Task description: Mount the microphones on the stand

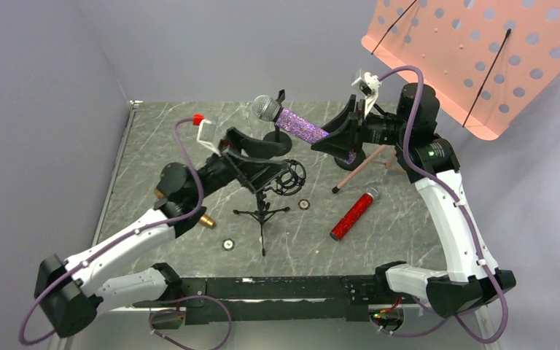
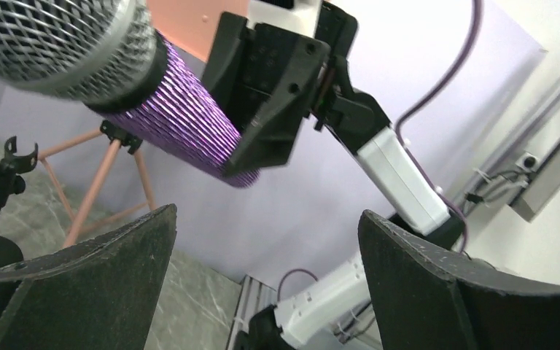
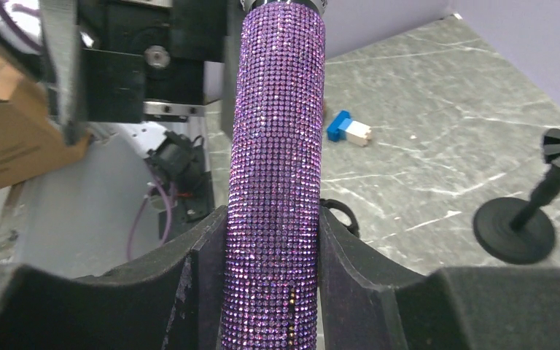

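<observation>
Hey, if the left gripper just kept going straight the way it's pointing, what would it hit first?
Most likely the purple microphone, on its handle, close by the right gripper that clamps it. The left gripper is open, and depth is hard to judge.

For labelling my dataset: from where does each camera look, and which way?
Top external: above and behind the robot, looking down on the table; left arm and right arm show.
Left wrist: on the left arm, looking upward through its open left pincer at the purple microphone.
Right wrist: looking along that microphone, clamped in the right pincer.
Shared: all three show the purple microphone.
</observation>
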You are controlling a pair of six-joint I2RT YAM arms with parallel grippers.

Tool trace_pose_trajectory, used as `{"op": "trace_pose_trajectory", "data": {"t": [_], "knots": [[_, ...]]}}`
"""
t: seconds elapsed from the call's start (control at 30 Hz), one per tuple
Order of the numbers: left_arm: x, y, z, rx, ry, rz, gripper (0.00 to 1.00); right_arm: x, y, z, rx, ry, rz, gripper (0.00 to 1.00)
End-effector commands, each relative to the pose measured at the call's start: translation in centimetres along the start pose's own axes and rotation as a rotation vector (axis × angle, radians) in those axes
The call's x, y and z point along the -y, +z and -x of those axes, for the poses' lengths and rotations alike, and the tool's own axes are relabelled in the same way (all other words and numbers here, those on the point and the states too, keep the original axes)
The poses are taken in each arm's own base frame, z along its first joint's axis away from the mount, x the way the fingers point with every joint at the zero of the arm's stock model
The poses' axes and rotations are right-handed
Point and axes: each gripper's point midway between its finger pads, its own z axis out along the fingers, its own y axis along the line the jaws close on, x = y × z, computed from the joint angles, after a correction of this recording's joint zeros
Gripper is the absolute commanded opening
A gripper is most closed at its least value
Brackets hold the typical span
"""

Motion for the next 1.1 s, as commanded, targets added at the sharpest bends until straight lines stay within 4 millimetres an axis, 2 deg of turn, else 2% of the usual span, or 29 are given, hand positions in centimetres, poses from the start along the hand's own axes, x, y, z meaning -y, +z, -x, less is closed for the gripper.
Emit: {"op": "trace_pose_trajectory", "data": {"t": [0.0, 0.2, 0.37, 0.6, 0.73, 0.87, 0.93, 1.07], "knots": [[0.0, 3.4, 3.2, 0.165, 0.079, 0.001, 0.97, -3.1, -0.3, 1.2, 0.045, -0.022, 0.147, 0.00], [-0.9, 5.8, 3.3, 0.200, 0.078, 0.022, 0.93, -3.8, -0.5, 0.4, 0.047, -0.017, 0.182, 0.00], [-1.6, 6.3, 3.8, 0.236, 0.078, 0.059, 0.80, -4.2, -0.5, 0.2, 0.049, -0.010, 0.208, 0.00], [-1.3, 6.8, 3.3, 0.228, 0.052, 0.023, 0.65, -4.4, -0.5, -0.1, 0.051, 0.001, 0.231, 0.00], [-1.1, 6.9, 3.2, 0.229, 0.049, 0.000, 0.43, -4.4, -0.4, -0.2, 0.050, 0.006, 0.235, 0.00], [-0.5, 6.9, 3.2, 0.221, 0.066, -0.029, 0.03, -4.2, -0.4, -0.2, 0.052, 0.004, 0.225, 0.02], [-0.2, 6.6, 3.2, 0.219, 0.090, -0.035, 0.00, -3.9, -0.5, -0.2, 0.052, 0.000, 0.210, 0.19], [0.4, 5.6, 3.8, 0.214, 0.176, -0.022, 0.00, -3.5, -1.0, -0.4, 0.050, -0.054, 0.170, 0.84]]}}
